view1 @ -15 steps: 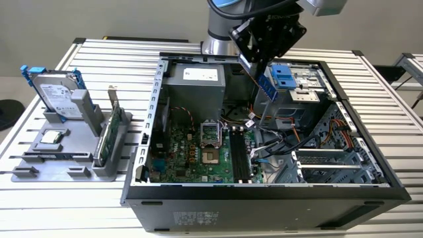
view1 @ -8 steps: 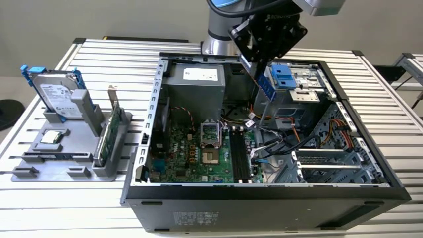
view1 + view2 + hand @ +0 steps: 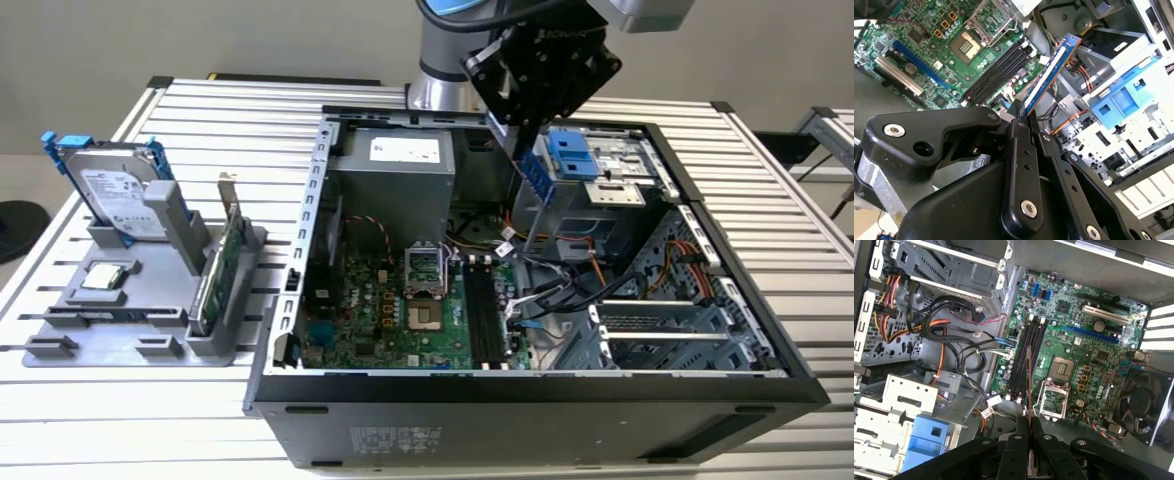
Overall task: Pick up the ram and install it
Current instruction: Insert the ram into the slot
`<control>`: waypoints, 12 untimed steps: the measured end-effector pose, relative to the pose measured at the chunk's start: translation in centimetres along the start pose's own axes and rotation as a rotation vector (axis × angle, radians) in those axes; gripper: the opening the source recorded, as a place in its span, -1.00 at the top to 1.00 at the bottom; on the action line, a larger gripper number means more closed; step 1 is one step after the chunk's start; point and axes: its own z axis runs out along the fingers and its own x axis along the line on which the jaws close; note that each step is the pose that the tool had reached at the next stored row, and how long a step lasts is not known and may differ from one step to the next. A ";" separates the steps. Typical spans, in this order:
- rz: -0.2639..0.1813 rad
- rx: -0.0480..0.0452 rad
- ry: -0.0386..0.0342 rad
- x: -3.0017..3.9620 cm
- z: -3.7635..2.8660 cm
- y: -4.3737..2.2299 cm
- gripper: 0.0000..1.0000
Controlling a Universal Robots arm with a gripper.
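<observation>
My gripper hangs over the open computer case, shut on the ram, a long slim stick with a blue face. In the second wrist view the ram juts out from between the black fingers, held near its middle. Seen edge-on in the first wrist view, the ram lines up above the black memory slots beside the CPU socket. It floats clear of the green motherboard, touching nothing. The slots hold no stick.
At the exterior view's left, a grey holder carries a silver hard drive with blue rails, a green expansion card and a CPU. Loose cables, a blue drive bay and a fan crowd the case.
</observation>
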 end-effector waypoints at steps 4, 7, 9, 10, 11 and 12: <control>0.019 0.0002 0.0001 0.00 0.00 0.00 1.00; 0.033 0.0003 0.0002 0.00 0.00 0.00 1.00; 0.042 0.0004 0.0003 0.00 0.00 0.00 1.00; 0.047 0.0004 0.0003 0.00 0.00 0.00 1.00; 0.052 0.0005 0.0003 0.00 0.00 0.00 1.00; 0.056 0.0005 0.0004 0.00 0.00 0.00 1.00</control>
